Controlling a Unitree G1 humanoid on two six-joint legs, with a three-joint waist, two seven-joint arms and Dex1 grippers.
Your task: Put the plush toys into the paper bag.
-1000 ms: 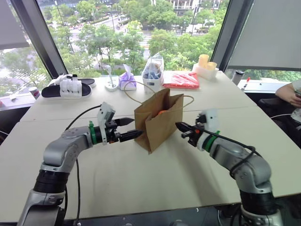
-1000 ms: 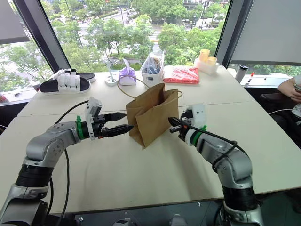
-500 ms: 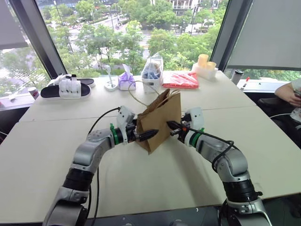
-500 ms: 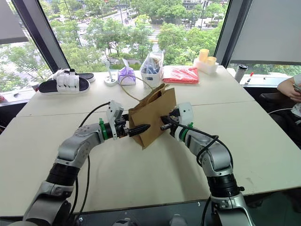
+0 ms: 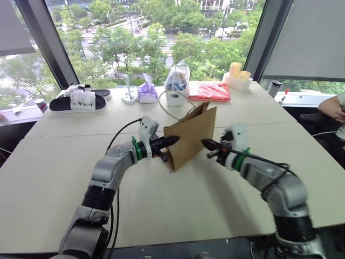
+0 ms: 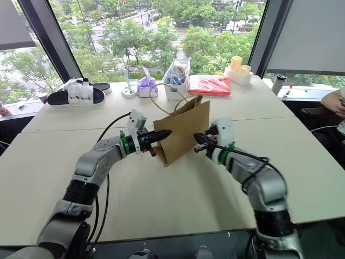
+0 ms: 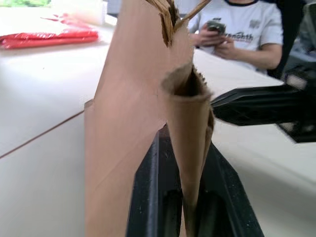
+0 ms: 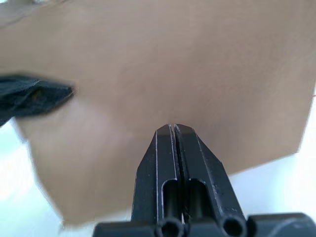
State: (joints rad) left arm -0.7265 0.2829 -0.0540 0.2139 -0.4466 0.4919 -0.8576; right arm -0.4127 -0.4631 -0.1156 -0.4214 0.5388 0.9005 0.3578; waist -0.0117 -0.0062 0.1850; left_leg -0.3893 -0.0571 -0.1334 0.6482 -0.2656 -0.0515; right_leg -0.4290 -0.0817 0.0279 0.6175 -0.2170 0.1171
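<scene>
Paper bag: standing mid-table, mouth squeezed flat.
Left gripper: fingers pinched tight on the bag's side fold.
Right gripper: fingers pressed together, empty, just beside the opposite wall.
Plush toys: can't be seen; I reckon they're inside.
Step well done: keep the grip low and steady, avoid tearing the paper.

Beyond your jaws on tabletop: black-and-white slipper, purple pouch, clear bag, red packet, yellow cups.
</scene>
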